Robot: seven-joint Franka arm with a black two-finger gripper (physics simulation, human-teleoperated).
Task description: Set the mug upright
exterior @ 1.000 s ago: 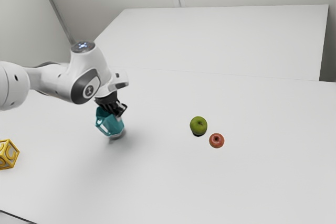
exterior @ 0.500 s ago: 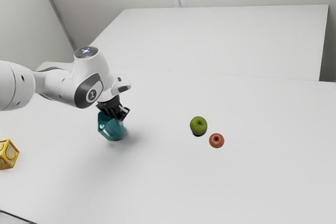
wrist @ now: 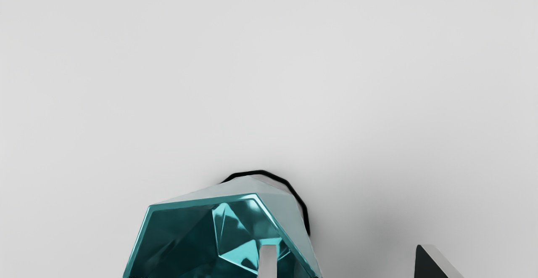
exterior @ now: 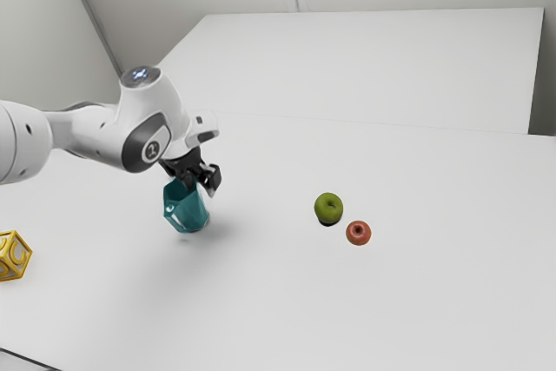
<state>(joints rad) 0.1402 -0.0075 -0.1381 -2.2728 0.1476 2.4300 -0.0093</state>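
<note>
The teal mug (exterior: pixel 187 209) is at the desk (exterior: pixel 417 301) below the black hand (exterior: pixel 201 188), in the part toward the exterior view's left. Its mouth faces up toward the hand, and its body leans, with the rim toward the exterior view's left and the base toward its right. I cannot tell whether the base sits flat on the desk. The hand is open, its two fingers (wrist: pixel 267 263) standing well apart. In the wrist view, one finger of the hand (wrist: pixel 351 265) reaches into the mug's mouth, while the other is outside the mug, with a clear gap between it and the mug's wall, so the mug is not pinched between them. The faceted inside of the mug shines around the inner finger. Well apart from the mug, toward the exterior view's right, a green apple (exterior: pixel 328 208) and a smaller red fruit (exterior: pixel 358 233) lie near each other on the desk. A yellow-framed block (exterior: pixel 12 255) is at the exterior view's left edge.
</note>
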